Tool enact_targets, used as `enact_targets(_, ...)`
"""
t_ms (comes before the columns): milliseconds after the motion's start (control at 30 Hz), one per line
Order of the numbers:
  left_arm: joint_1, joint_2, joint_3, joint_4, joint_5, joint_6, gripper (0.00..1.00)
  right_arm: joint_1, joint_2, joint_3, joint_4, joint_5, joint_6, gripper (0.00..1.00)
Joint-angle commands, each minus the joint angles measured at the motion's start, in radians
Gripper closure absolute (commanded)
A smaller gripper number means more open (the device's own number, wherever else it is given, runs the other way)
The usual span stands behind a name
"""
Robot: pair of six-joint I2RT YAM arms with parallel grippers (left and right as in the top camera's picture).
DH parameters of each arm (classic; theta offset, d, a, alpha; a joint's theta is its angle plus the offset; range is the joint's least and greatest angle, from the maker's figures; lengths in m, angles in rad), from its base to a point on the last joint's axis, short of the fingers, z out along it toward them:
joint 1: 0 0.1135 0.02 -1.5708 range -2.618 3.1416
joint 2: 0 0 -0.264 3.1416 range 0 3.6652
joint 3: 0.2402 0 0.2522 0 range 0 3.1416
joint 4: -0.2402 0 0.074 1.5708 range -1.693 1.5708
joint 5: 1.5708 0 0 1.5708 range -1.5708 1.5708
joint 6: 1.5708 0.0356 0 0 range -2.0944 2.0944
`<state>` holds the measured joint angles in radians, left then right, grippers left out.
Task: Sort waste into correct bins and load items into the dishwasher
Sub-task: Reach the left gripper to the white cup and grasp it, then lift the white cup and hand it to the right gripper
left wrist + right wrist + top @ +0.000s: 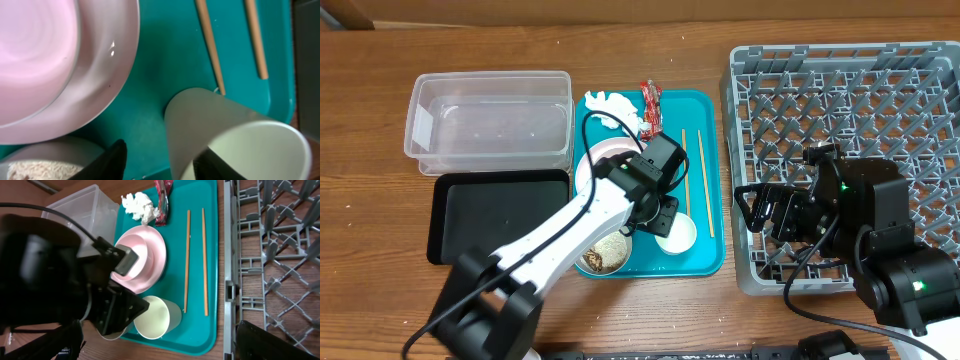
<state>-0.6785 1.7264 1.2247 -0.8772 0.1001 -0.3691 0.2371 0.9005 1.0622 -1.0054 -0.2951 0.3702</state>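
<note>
— Where is the small white cup (235, 135) found?
— On the teal plastic tray (160, 65), its wall between the left gripper's (165, 162) spread jaws; nothing is pinched yet.
— How should it be taken?
— At the rim wall. It is judged light, rigid, slick and easily tipped.

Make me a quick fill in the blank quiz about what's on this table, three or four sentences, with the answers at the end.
1. The two chopsticks lie on the ___ tray.
2. The crumpled napkin lies next to the red ___.
3. The rice scraps sit in the ___.
4. The left gripper hangs at the white ___, beside the pink plate.
Missing words: teal; wrapper; bowl; cup.
</note>
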Motion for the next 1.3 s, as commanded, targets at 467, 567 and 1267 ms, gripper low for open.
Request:
enact_targets(467, 0.42, -0.219, 0.195, -0.14, 0.673, 0.13, 0.96, -0.003, -0.007, 0.032, 0.031, -0.04, 0.002, 0.0)
enact_targets(567, 0.554, -0.221, 0.194, -0.151, 1.015, 0.218, 0.96, -0.001, -0.004, 0.032, 0.108, -0.247, -0.068, 0.1)
enact_targets(1267, 0.516, -0.219, 0.186, -0.197, 1.354, 0.303, 0.96, 0.189, 0.193, 0.032, 0.671, -0.78, -0.036, 0.23)
